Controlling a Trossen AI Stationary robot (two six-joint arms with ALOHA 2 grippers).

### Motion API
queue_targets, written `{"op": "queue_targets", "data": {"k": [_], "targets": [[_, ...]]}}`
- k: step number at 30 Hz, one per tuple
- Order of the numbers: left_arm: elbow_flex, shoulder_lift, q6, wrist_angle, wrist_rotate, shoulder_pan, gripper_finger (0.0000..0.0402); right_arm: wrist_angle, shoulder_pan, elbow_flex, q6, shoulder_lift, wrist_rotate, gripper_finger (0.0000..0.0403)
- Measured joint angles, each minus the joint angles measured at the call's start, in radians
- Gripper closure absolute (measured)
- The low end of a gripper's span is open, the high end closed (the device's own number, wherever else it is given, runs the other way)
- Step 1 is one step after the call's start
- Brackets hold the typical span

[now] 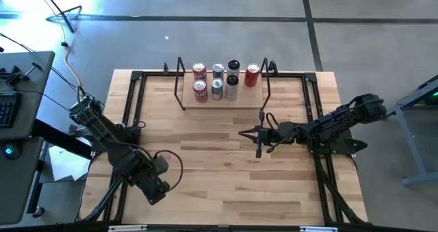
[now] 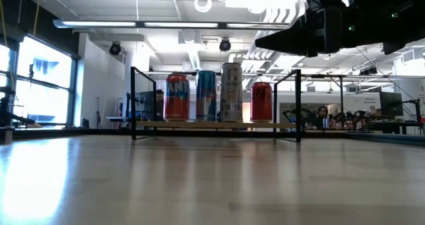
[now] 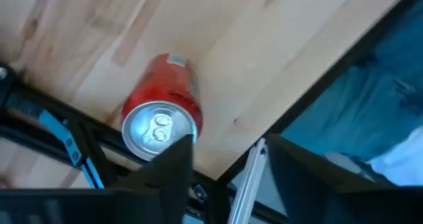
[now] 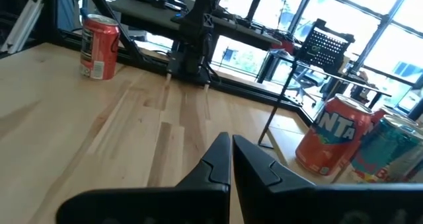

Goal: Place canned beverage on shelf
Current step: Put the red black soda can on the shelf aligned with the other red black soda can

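A red can stands upright on the wooden table near its front left corner, also seen in the right wrist view; in the high view my left arm hides it. My left gripper points down above it, open, with the can off to one side of the gap. The shelf at the far middle carries several upright cans on its pale plank. My right gripper hovers level over the table's middle, shut and empty, pointing toward the left edge.
Black metal rails run beside the red can along the table's edge. The shelf's black end frames rise at either side of the plank. An orange can stands at the shelf's near left. Bare wood lies between the arms.
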Motion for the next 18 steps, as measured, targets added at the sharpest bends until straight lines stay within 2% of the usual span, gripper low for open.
{"op": "queue_targets", "data": {"k": [4, 8, 18], "targets": [[0.0, 0.002, -0.057, -0.055, 0.004, 0.002, 0.0148, -0.001, 0.001, 0.0, -0.004, 0.0, -0.001, 0.0403], [0.0, 0.003, -0.083, -0.07, 0.003, -0.002, 0.01, -0.007, 0.001, 0.0, -0.001, 0.0, -0.001, 0.0403], [-0.006, 0.002, -0.12, -0.106, 0.006, -0.026, 0.0085, -0.008, 0.001, 0.0, 0.001, 0.0, -0.004, 0.0403]]}}
